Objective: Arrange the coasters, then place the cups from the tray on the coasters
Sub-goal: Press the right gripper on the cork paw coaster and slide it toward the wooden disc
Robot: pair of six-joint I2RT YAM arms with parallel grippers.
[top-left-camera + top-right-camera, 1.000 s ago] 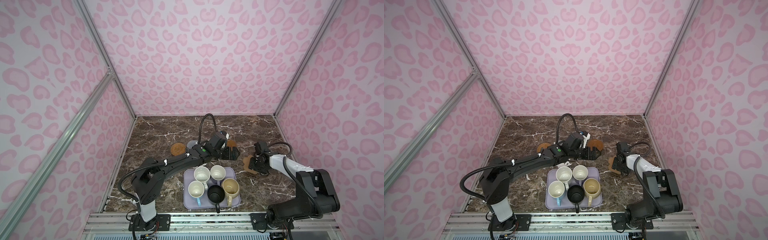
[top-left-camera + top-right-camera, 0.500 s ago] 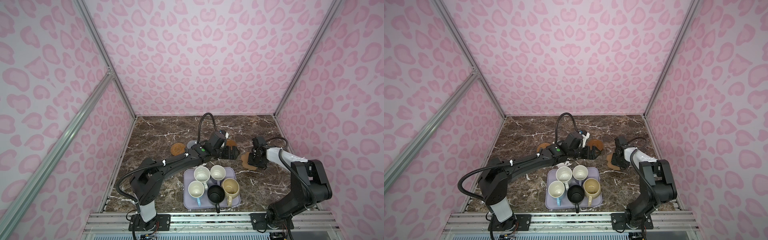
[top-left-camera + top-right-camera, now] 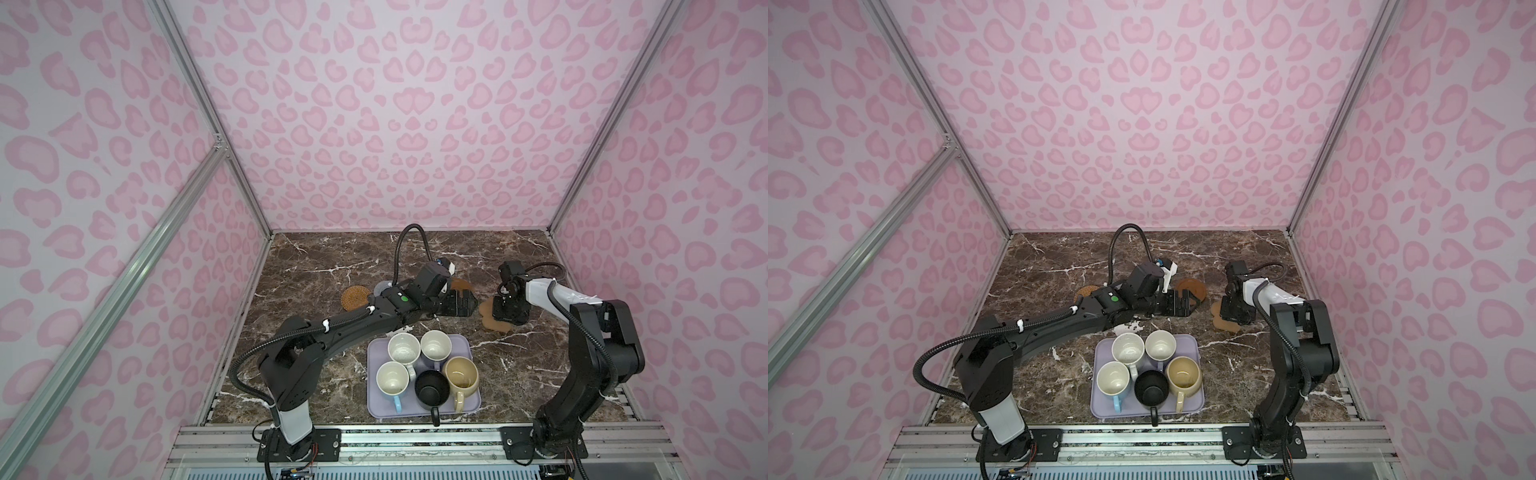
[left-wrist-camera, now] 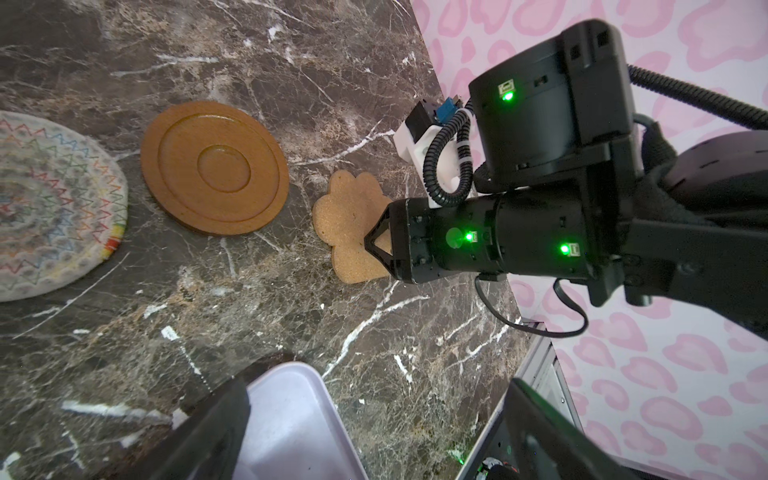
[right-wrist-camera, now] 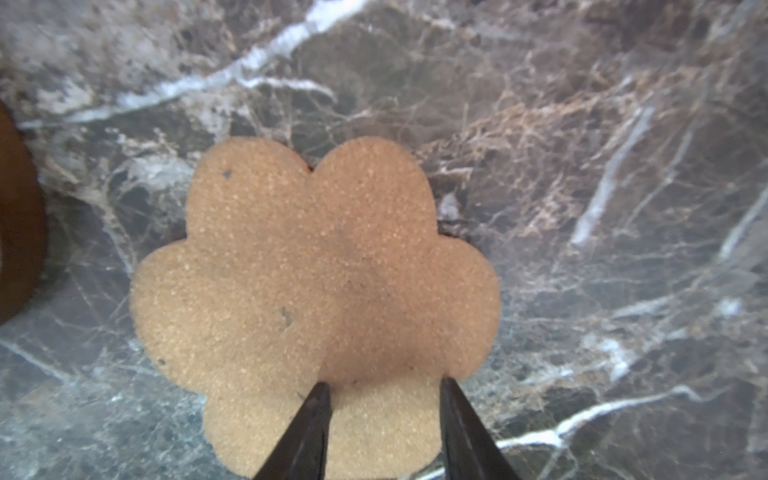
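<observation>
My right gripper points down on the tan paw-shaped coaster, which lies flat at right centre in both top views. Its jaws stand a little apart, tips resting on the coaster's near lobe. My left gripper hangs wide open and empty by the brown wooden coaster, over a corner of the lavender tray. The cream woven coaster lies beside the brown one. An orange-tan woven coaster and a grey-blue coaster lie further left. The tray holds several cups, among them black and beige.
The left arm stretches low across the marble table behind the tray, hiding part of the coaster row. Pink patterned walls close three sides. A metal rail runs along the front edge.
The right gripper has shifted slightly back and left, and the paw coaster has slid a little with it. Its jaws have narrowed. The left arm has not moved.
</observation>
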